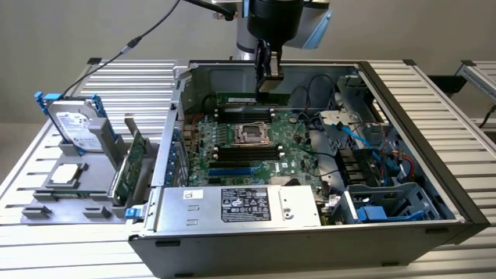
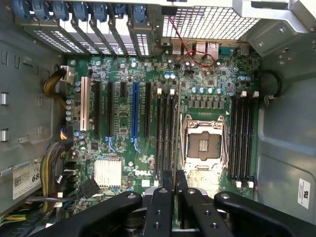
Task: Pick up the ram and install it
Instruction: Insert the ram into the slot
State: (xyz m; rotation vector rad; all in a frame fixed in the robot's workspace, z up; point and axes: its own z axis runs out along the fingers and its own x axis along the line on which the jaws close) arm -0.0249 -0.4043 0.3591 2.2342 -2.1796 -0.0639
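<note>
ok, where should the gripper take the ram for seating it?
Probably the upper long edge, coming from straight above and pinching the two flat faces: the ram is thin and hangs on edge over the board. The gripper holds it that way now.

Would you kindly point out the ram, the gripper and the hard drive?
ram [image 1: 241,99], exterior view, on its green board.
gripper [image 1: 270,88], exterior view, between its fingertips.
hard drive [image 1: 76,123], exterior view, on its white label.
</note>
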